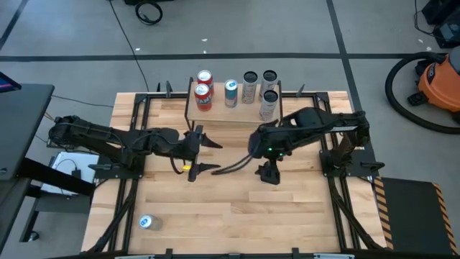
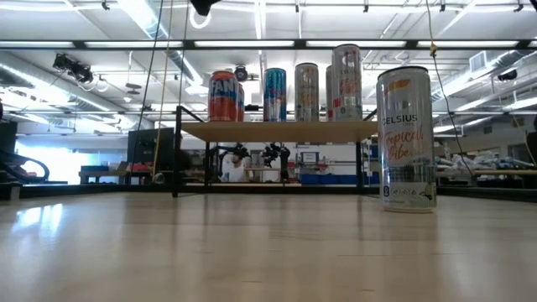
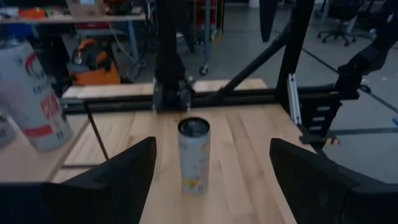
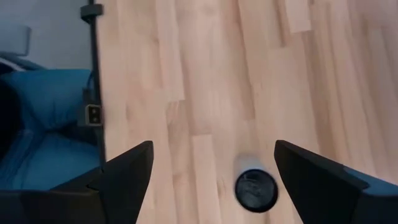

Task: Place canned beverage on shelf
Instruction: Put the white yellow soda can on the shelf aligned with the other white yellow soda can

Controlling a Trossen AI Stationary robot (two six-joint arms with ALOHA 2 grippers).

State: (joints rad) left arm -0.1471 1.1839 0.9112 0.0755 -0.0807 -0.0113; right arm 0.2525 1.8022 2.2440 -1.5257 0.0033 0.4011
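A silver canned beverage [image 2: 407, 138] stands upright on its base on the wooden table, right of centre. It also shows as the canned beverage [image 3: 194, 155] ahead of my left gripper and, from above, as the canned beverage [image 4: 255, 190]. My right gripper [image 4: 212, 149] hangs open well above it, pointing steeply down; in the high view the right gripper [image 1: 269, 173] hides it. My left gripper [image 1: 213, 156] is open, nearly level, pointing toward the table's right, a short way left of the can. The shelf [image 1: 237, 115] stands at the far edge with several cans upright on its board [image 2: 277, 132].
Another can [image 1: 147, 223] stands near the table's front left corner. Black frame rails [image 1: 136, 129] run along the table's sides. Bare wood lies between the shelf and the near edge. Beyond the table, an orange vacuum [image 1: 442, 79] sits on the floor.
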